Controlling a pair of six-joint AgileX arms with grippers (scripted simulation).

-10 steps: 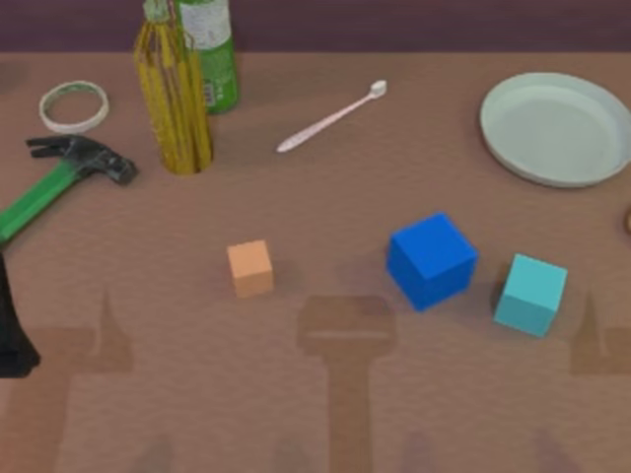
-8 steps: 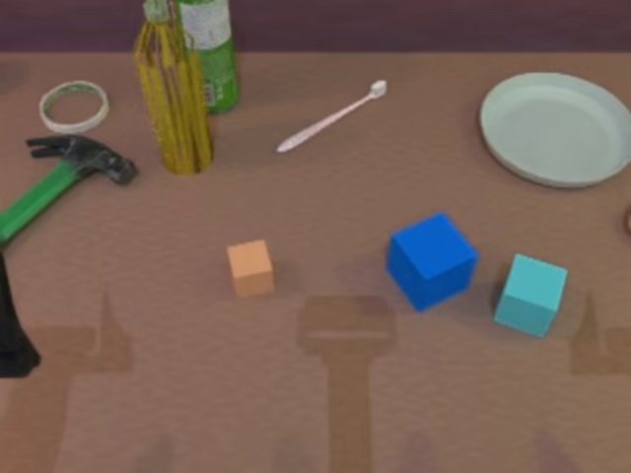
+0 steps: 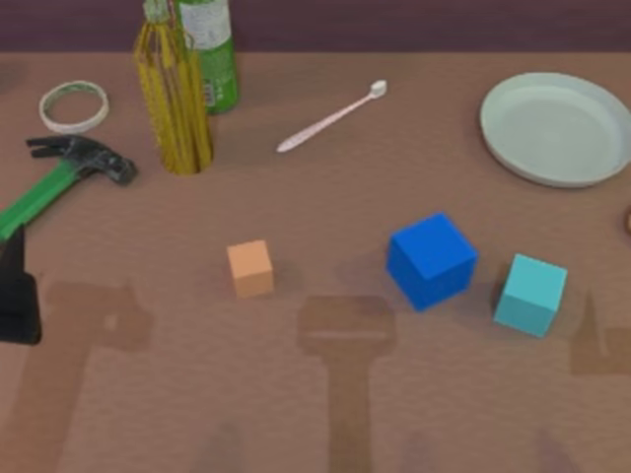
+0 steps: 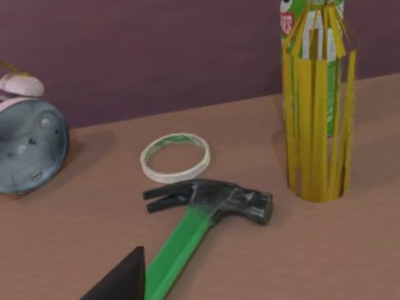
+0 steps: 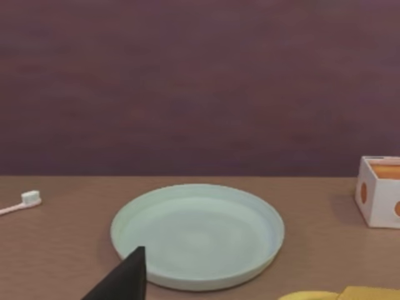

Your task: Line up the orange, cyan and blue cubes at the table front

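Observation:
The small pale orange cube (image 3: 249, 267) sits left of the table's (image 3: 325, 414) middle. Right of centre is the large deep blue cube (image 3: 431, 260), and the light cyan cube (image 3: 530, 294) lies just to its right, a small gap apart. My left gripper (image 3: 18, 291) hovers at the table's left edge, well left of the orange cube, open and empty; one dark fingertip (image 4: 128, 278) shows beside the hammer's handle. My right gripper is outside the top view. One of its fingertips (image 5: 128, 278) shows in front of the plate, open, holding nothing.
A green-handled hammer (image 3: 59, 177) and a tape ring (image 3: 74, 106) lie at the back left. Behind the orange cube stand a yellow-ribbed bottle (image 3: 175, 99) and a green bottle (image 3: 209, 49). A toothbrush (image 3: 330, 116), a pale plate (image 3: 557, 128) and a white-orange box (image 5: 378, 190) lie farther back.
My left gripper has moved toward the back of the table along the left edge, and its shadow shifted with it. The three cubes have not moved.

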